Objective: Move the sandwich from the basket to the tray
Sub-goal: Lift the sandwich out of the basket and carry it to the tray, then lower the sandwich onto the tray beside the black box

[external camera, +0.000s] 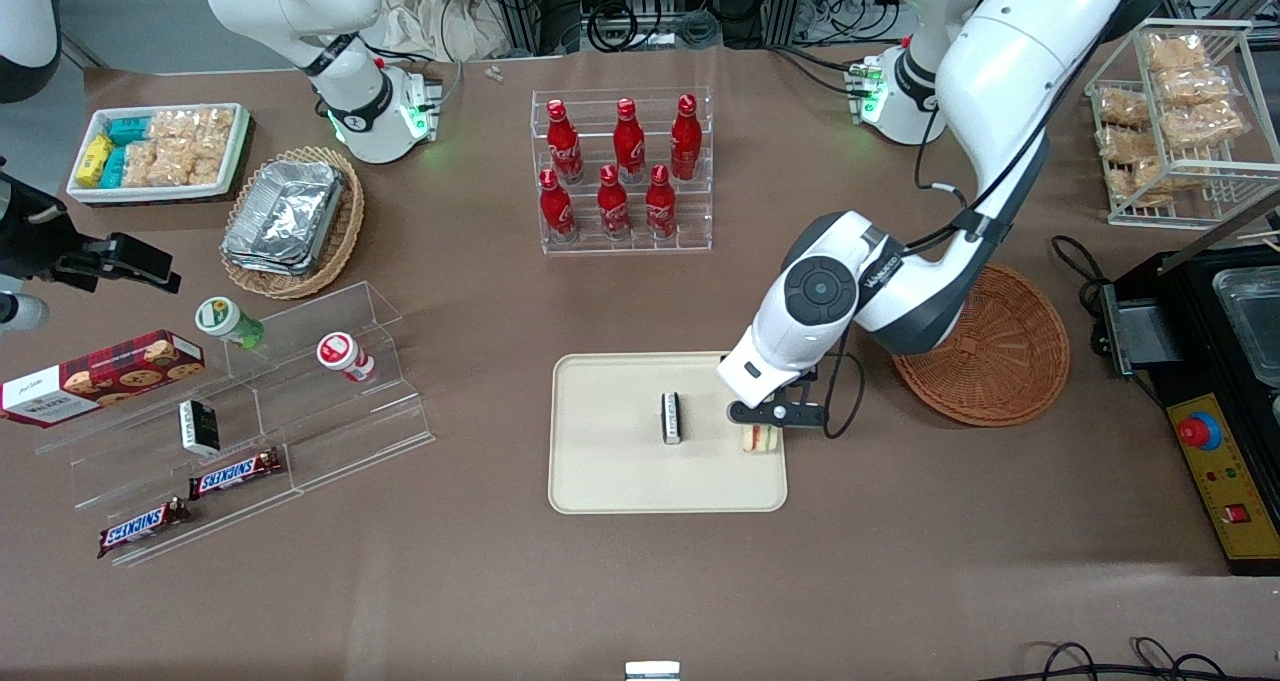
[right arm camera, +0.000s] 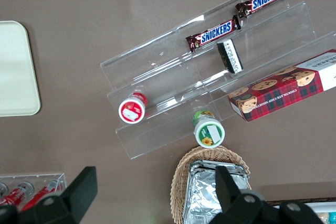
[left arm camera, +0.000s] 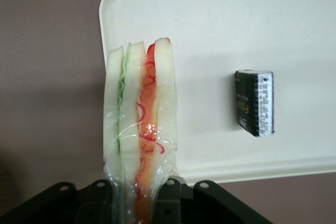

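Over the tray, at its edge toward the working arm's end of the counter, the tool is gripping the sandwich, its fingers pressing the wrapped wedge from both sides. Nearer the tray's middle, a small dark packet is standing on its narrow side on the cream surface, well apart from the sandwich. In the left wrist view the sandwich is showing its cut edge, with green and orange-red layers between pale bread slices, hanging over the tray close to its rim. Beside the tray, toward the working arm's end, the basket is sitting on the counter.
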